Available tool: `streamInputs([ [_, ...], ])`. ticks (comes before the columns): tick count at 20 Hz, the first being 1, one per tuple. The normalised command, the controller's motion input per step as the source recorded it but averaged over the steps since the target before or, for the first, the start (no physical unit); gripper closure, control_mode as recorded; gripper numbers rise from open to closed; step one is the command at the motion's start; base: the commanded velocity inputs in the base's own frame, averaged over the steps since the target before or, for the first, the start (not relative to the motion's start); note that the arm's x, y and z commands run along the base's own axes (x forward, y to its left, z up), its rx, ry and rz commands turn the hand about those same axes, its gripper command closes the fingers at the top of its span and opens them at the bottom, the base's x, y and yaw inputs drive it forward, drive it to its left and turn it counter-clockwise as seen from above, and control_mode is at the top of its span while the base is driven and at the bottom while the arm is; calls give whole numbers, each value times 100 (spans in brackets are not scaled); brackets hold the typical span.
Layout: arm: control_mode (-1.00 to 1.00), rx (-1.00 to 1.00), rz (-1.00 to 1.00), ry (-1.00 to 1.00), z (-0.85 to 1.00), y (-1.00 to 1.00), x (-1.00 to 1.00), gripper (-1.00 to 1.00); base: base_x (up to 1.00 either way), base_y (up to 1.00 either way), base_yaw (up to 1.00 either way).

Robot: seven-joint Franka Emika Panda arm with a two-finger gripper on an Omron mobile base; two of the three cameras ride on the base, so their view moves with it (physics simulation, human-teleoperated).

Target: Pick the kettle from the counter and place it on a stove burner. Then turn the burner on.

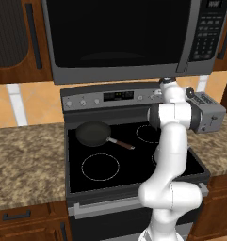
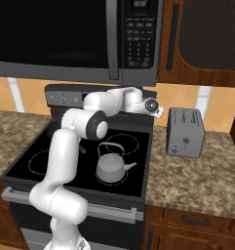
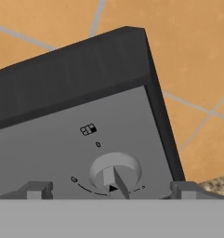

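Kettle (image 2: 110, 167) set on its burner ring; my claw (image 3: 112, 189), fingers apart, straddles the stove knob (image 3: 115, 173) to turn it.

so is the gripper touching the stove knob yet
Apart. In the hand view the gripper stands open, its fingertips spread well to either side of the knob, with grey panel showing between each tip and the knob.

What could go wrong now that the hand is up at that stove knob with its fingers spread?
The open fingers straddle the rightmost knob on the control panel; if they close off-centre they may slip off its ridge without turning it. I also cannot tell whether this knob feeds the stove burner under the kettle, so the wrong ring might heat. The frying pan sits on another burner and could be heated by mistake.
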Motion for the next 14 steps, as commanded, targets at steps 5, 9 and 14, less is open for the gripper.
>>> streamInputs([
  [5,-100,0,0,0,0,-6,1,-100,0,0,0],
  [9,-100,0,0,0,0,-6,0,-100,0,0,0],
  [14,-100,0,0,0,0,0,0,100,0,0,0],
])
